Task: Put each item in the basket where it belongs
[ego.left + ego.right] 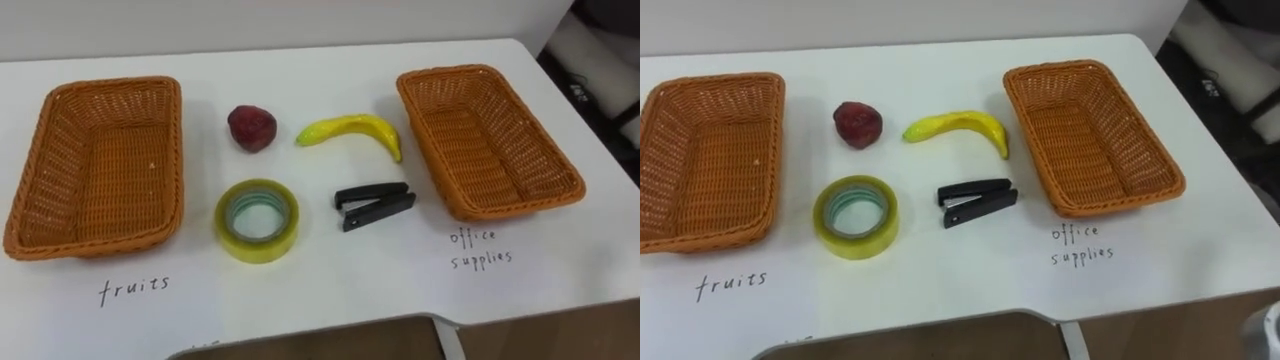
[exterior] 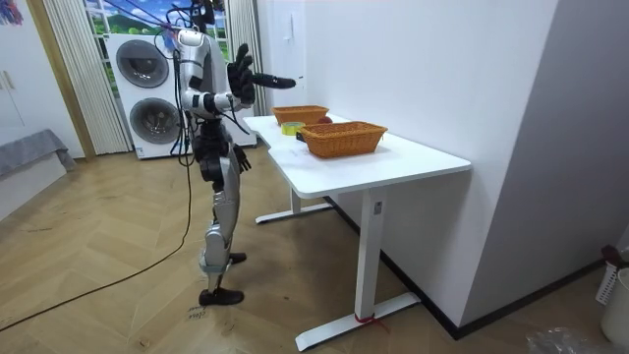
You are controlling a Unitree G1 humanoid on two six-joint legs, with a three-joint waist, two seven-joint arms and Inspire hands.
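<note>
Right hand (image 2: 241,69) of the robot is raised in front of its chest with the fingers spread wide and holding nothing, and the left hand (image 2: 278,81) hangs low beside its body, also holding nothing. The robot stands upright at the table's edge, with two stacked washing machines (image 2: 147,93) behind it. The right hand is high above the things, and both hands are well apart from them. Nearest the robot lie a yellow tape roll (image 1: 257,219) and, to its right, a black stapler (image 1: 374,205). Behind the tape lies a dark red fruit (image 1: 252,127), and behind the stapler a banana (image 1: 352,131). These four things lie between the left basket (image 1: 95,245), with "fruits" written before it, and the right basket (image 1: 520,205), marked "office supplies". Both baskets hold nothing.
</note>
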